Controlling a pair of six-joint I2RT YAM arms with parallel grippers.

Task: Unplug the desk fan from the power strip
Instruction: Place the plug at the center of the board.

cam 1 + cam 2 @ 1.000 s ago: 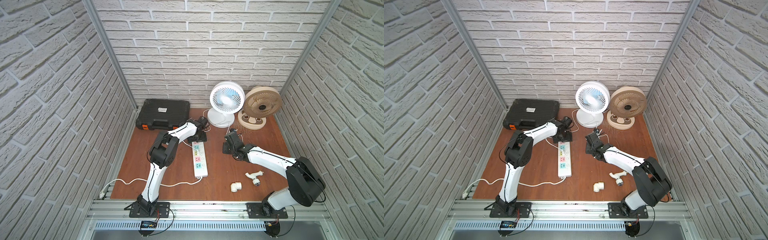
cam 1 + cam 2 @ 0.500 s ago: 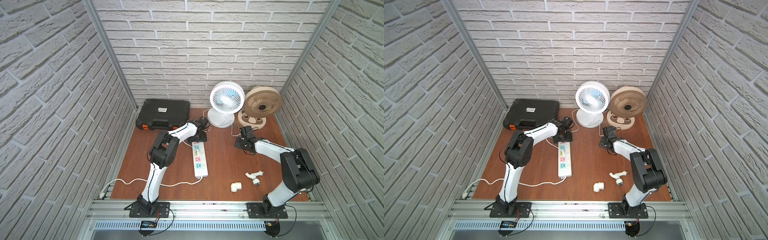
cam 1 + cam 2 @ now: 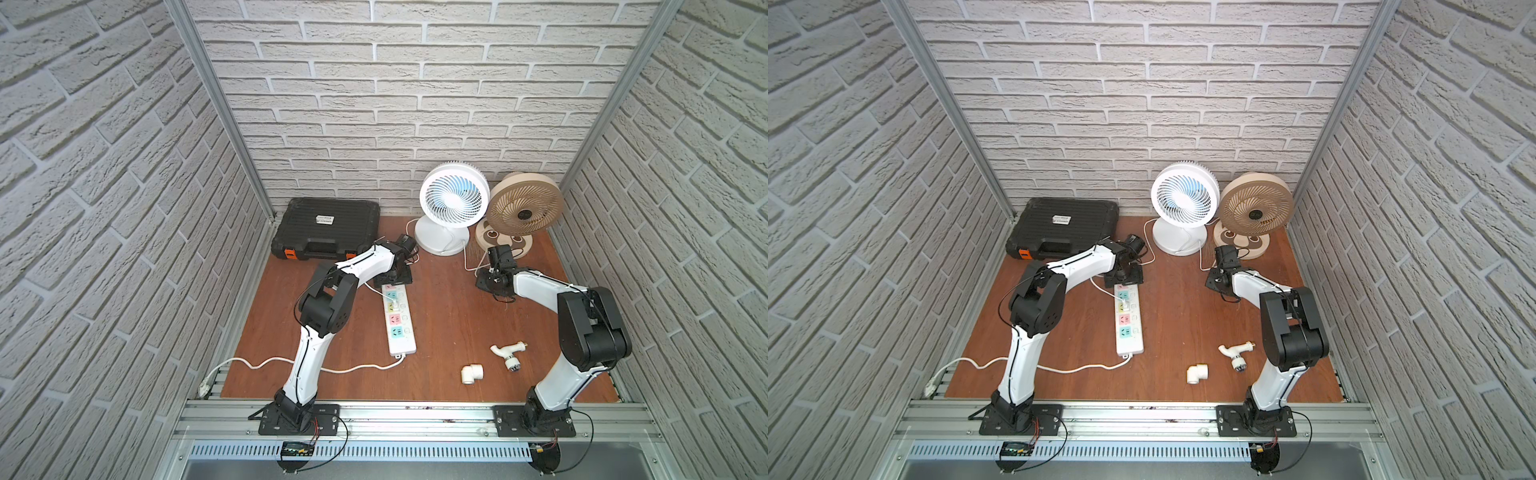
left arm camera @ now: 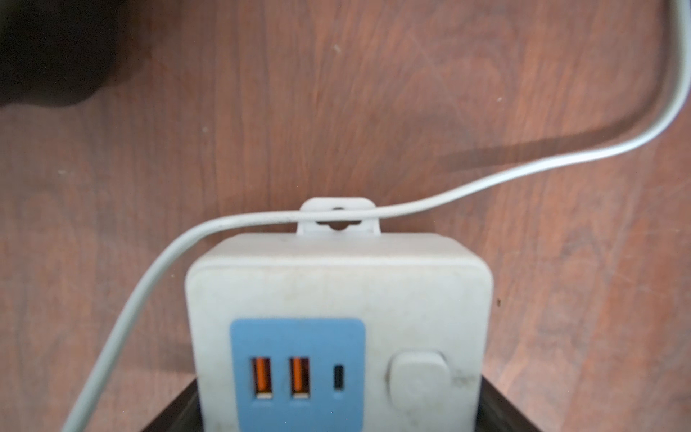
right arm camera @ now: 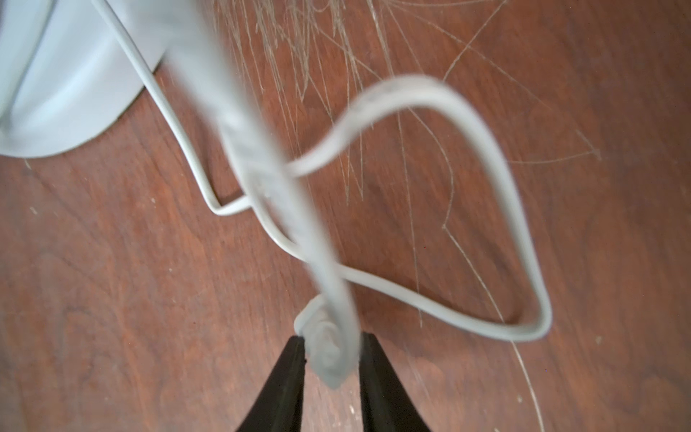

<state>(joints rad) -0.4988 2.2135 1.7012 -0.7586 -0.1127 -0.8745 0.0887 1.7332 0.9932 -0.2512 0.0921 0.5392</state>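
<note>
On the table [image 3: 449,332], near the white fan [image 3: 453,197], the right gripper [image 3: 484,286] sits well apart from the strip [image 3: 399,328], which lies to its left with its long axis running front to back. The left gripper [image 3: 395,277], the nearer one, clamps the strip's far end. The right jaws, barely parted, pinch the bunched end of the fan's thin cord [image 5: 486,149], seemingly ready to drop it.

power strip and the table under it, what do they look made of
Power strip: probably moulded white plastic, matt and slightly smudged, with rounded corners and a blue inset panel. Table: reddish-brown wood or wood-look laminate; grain lines show, but which it is cannot be told.
</note>
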